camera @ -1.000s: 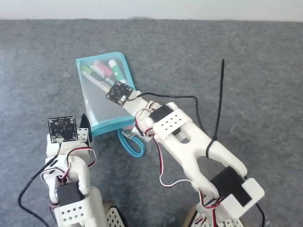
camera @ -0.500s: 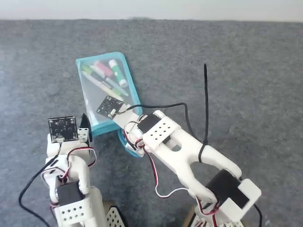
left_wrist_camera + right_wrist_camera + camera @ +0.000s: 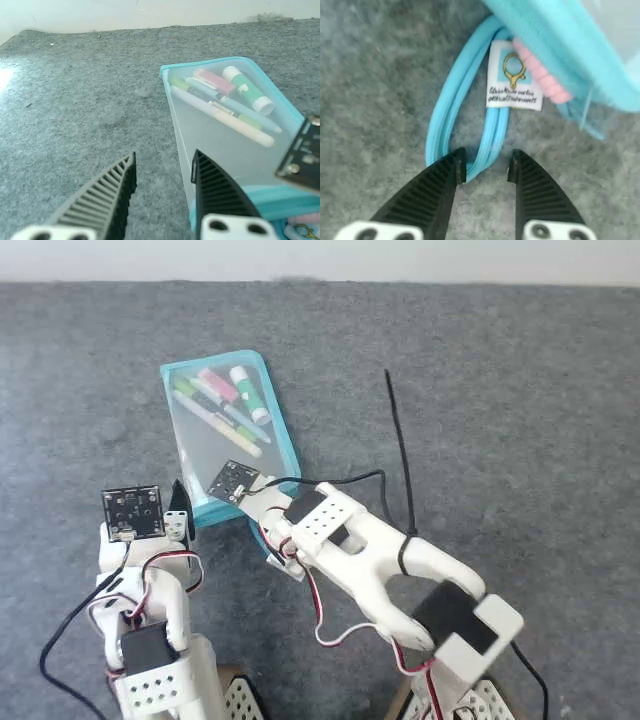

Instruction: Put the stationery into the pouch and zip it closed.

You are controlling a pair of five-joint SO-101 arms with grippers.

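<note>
the pouch (image 3: 225,435) lies on the left half of the table (image 3: 520,390), toward the far edge, with the pens (image 3: 215,410) and glue stick (image 3: 250,392) inside. its blue strap (image 3: 455,110) trails off the pouch's near end, beside a white tag (image 3: 514,82). the right gripper (image 3: 486,165) hangs over the strap's loop, fingers spread with the loop's end between them, pinching nothing. the left gripper (image 3: 162,175) sits by the pouch's near left corner, fingers spread and empty. zipping looks like the step in hand. to do it well, the right should close on the cord, not the tag, and pull along the zip line while the left pins the corner so the pouch can't slide.
</note>
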